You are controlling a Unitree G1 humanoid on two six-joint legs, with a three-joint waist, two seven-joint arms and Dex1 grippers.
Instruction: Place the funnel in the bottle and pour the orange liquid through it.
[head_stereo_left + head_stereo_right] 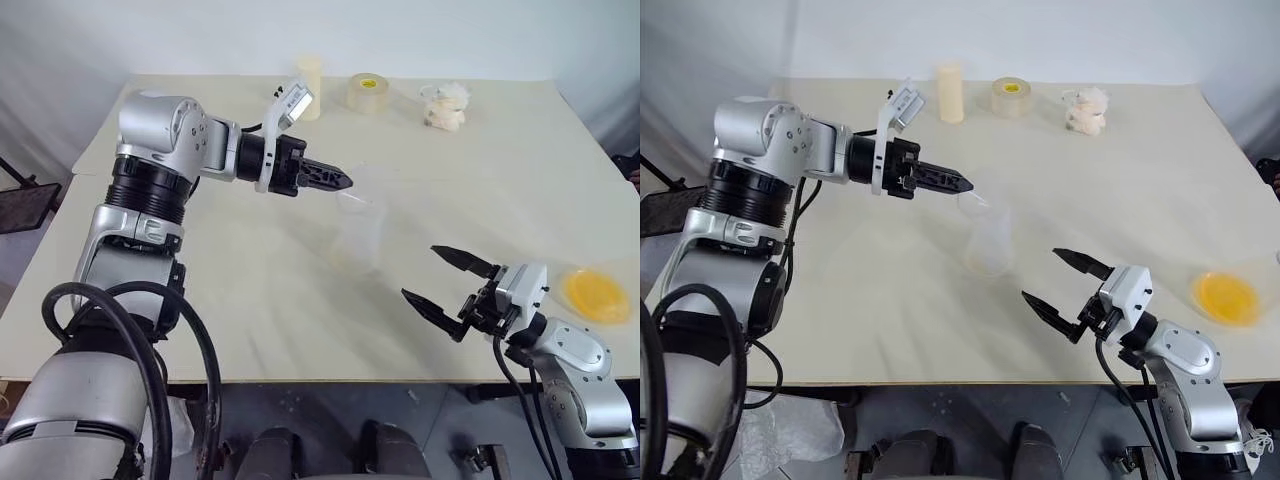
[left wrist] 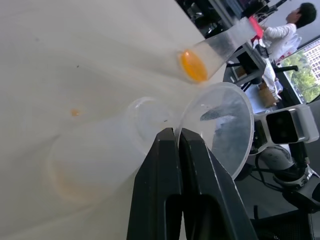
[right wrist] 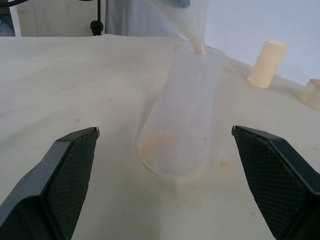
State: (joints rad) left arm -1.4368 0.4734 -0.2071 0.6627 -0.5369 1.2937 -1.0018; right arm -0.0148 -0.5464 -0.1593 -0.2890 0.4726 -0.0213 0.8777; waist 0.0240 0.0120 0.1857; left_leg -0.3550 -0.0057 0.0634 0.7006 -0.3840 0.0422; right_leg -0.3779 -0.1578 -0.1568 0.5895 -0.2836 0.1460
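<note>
The clear bottle [image 1: 362, 235] stands upright at the table's middle. Just above it my left gripper [image 1: 345, 182] is shut on the rim of the clear funnel [image 2: 220, 125], which hangs tilted. In the right wrist view the funnel's stem [image 3: 198, 37] reaches the bottle's mouth [image 3: 200, 52]. My right gripper [image 1: 420, 272] stands open near the front edge, right of the bottle and apart from it, fingers [image 3: 70, 165] spread wide and empty. The orange liquid [image 1: 597, 295] sits in a tall clear container at the front right of the table.
A cream cylinder [image 1: 309, 85], a tape roll with a yellow centre [image 1: 368, 92] and a small white fluffy object [image 1: 444, 105] stand along the table's far edge. A person [image 2: 295, 25] is in the background beyond the table.
</note>
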